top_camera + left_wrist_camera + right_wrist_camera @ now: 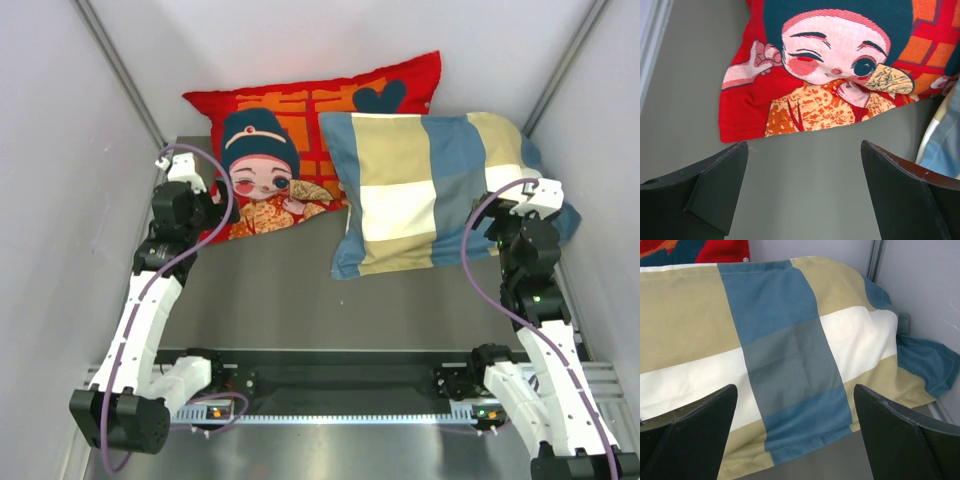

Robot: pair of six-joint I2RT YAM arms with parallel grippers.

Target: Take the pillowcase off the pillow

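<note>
Now the soft checked pillowcase in blue, tan and cream (430, 190) lies puffed up by the far right corner of the grey table (270, 290), its pillow hidden inside. Our right claw (795, 390) and left claw (804, 150) are both spread wide, holding nothing. We think the right claw should stay still, while the left goes to the red cartoon cushion (750, 110).

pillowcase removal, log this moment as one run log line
phase: pre-grasp | pillowcase: filled, ungrasped | left gripper: open, empty, over table near red cushion | right gripper: open, empty, facing pillowcase
</note>
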